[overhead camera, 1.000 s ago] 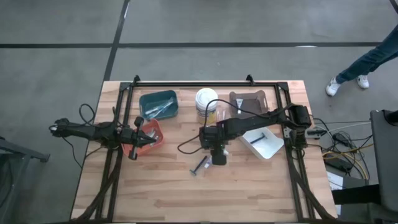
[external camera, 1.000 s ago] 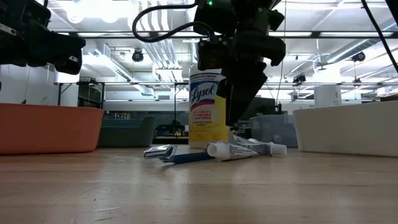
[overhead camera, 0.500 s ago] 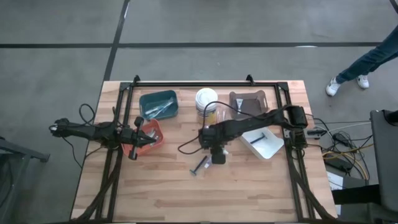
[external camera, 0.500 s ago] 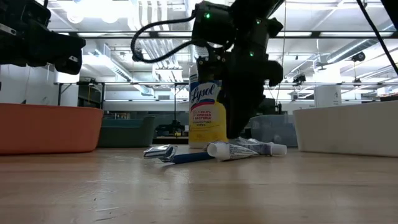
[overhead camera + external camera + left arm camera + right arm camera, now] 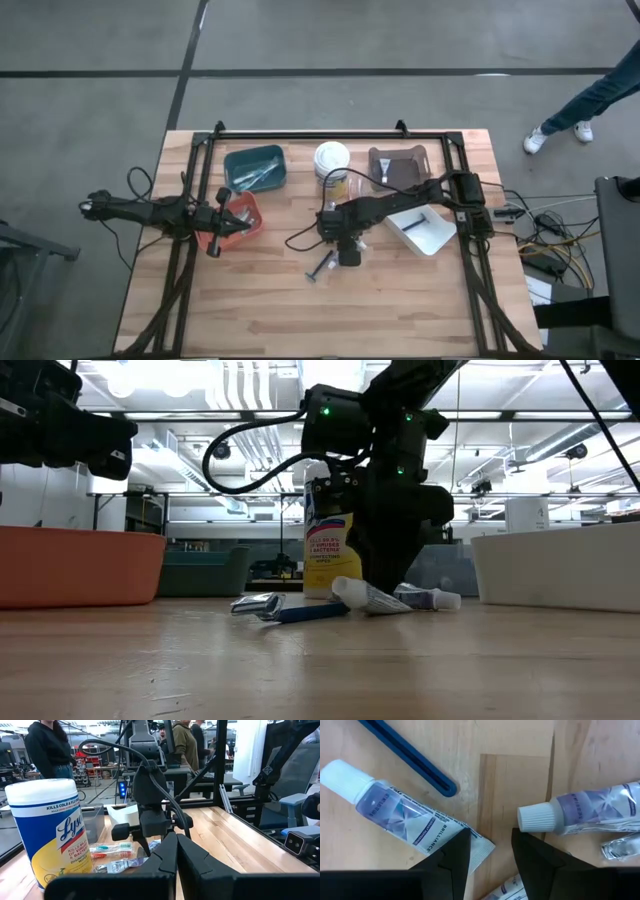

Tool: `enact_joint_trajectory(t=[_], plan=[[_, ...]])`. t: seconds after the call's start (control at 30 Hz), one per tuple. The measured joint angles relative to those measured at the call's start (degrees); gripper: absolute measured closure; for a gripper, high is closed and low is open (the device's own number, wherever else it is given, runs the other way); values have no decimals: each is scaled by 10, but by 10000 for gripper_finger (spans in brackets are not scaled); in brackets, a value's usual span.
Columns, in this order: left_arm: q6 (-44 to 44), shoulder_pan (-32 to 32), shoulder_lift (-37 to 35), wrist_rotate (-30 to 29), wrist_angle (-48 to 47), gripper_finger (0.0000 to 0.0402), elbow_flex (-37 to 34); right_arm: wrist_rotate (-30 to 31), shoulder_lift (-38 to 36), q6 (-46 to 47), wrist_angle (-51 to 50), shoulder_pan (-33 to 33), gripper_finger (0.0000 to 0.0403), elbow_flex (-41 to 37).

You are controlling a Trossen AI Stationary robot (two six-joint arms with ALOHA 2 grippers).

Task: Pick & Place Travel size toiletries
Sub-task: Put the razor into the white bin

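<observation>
Three small silver-and-violet tubes lie mid-table: one (image 5: 405, 815) with its white cap (image 5: 342, 777) pointing away, the others (image 5: 600, 807) beside it. A blue-handled razor (image 5: 410, 757) lies close by on the wood (image 5: 290, 612). My right gripper (image 5: 491, 840) points down over them, open, bare wood between its fingers; it stands in the high view (image 5: 348, 250) in front of the tub. My left gripper (image 5: 176, 851) is shut and empty, level above the orange bin (image 5: 238, 222) at the table's left. My right gripper comes from above, pointing down. One fingertip (image 5: 460, 845) stands on the flat crimped end (image 5: 481, 849) of the first tube. That tube lies tilted, its cap end (image 5: 343, 589) raised off the table. The other finger touches nothing.
A large white tub with a yellow label (image 5: 330, 550) stands just behind the tubes. Teal (image 5: 255, 168), grey (image 5: 400, 165) and white (image 5: 422, 228) bins ring the far and right side. People stand in the room beyond the table (image 5: 47, 745).
My right gripper has come down onto the tubes in front of the tub. The first tube, flat on the table before, now has its cap end tipped up.
</observation>
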Motion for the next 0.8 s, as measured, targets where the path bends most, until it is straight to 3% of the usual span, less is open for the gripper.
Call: enact_joint_trajectory(t=[0.53, 0.8], plan=[[0, 0, 0, 0, 0, 394, 0, -11, -22, -44, 44, 7, 250, -3], [0, 0, 0, 0, 0, 394, 0, -70, -31, -176, 103, 19, 245, -2]])
